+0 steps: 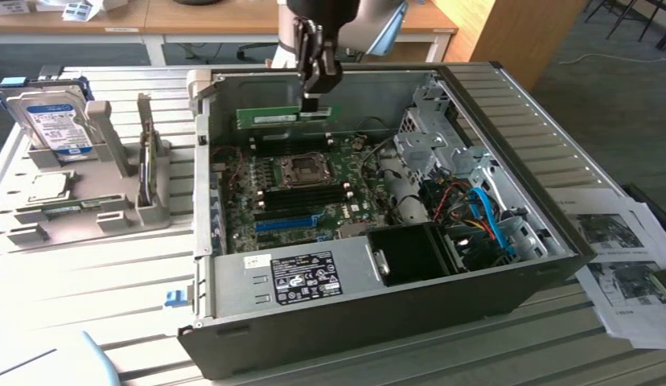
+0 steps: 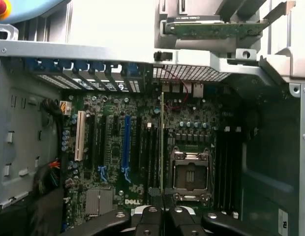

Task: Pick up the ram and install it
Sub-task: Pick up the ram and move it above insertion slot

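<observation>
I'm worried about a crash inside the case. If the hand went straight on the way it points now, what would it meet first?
The hand grips the ram, which would land first, on the motherboard at or near the black slots beside the processor socket; depth is unclear.

ram (image 1: 281,117) end between jaws hidden by fingers (image 1: 320,80); gripper (image 2: 162,210) body cut off at frame edge; ram chips unreadable

Strong daylight is washing out the counter (image 1: 65,314) slats at ext. view's lower left. Case (image 1: 344,322) interior is sitting in shade. Wrist view: bkgd above the case wall is blowing out white, motherboard (image 2: 142,105) is looking dim, pincer (image 2: 162,214) is showing near-black.
</observation>
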Robot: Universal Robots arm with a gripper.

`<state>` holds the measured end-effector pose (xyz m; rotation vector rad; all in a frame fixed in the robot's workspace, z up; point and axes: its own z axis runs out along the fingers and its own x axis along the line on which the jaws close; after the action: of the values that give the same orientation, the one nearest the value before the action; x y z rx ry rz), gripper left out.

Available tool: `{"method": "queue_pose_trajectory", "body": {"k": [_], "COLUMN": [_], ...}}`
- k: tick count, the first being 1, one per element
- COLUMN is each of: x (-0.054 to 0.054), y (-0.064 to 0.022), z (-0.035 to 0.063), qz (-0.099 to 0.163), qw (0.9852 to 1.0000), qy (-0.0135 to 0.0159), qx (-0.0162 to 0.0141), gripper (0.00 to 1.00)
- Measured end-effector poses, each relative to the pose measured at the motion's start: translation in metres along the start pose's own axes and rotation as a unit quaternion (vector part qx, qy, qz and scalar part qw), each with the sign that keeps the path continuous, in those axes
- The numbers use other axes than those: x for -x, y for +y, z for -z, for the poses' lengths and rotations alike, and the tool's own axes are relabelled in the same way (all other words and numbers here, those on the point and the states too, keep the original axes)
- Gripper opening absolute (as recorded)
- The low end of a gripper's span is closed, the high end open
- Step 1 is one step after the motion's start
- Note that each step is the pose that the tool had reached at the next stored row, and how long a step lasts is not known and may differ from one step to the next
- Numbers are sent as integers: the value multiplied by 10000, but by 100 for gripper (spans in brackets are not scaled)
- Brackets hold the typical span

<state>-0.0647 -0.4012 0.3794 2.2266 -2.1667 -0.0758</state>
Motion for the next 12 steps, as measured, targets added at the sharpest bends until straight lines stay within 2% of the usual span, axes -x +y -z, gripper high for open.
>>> {"method": "queue_pose_trajectory", "body": {"k": [7, 12], "x": [-7, -7], "y": [-231, -256], "z": [14, 15], "qz": [0, 0], "qw": [10000, 10000], "qy": [1, 0], "qx": [0, 0], "gripper": [11, 11]}}
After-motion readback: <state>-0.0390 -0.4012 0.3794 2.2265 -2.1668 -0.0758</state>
